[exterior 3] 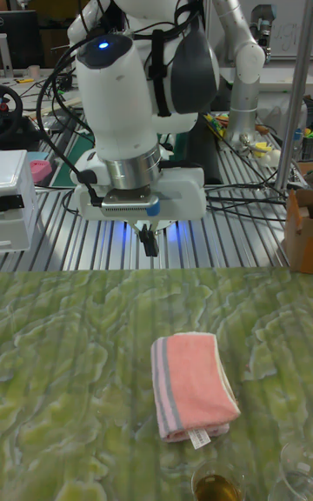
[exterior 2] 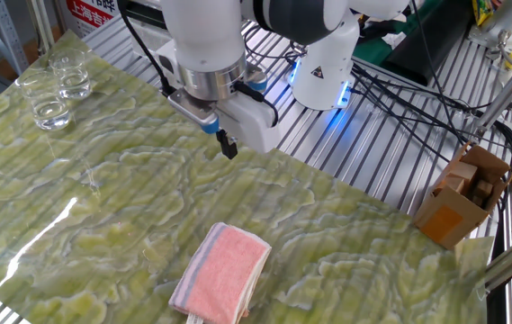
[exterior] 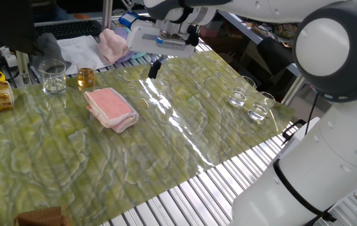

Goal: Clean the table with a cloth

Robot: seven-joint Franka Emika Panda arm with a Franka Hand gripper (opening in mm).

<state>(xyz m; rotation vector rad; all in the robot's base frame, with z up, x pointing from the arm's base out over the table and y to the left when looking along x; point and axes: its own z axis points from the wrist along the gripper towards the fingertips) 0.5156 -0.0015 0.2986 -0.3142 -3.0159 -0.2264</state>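
Note:
The salmon-pink cloth lies folded and flat on the green marbled table. My gripper hangs above the table's far edge, well away from the cloth and not touching it. Its dark fingers point down and are pressed together, with nothing between them.
Two empty glasses stand near one table corner. A beaker and a small glass of amber liquid stand close to the cloth. A paler pink cloth and a grey glove lie behind. A cardboard box sits on the slats.

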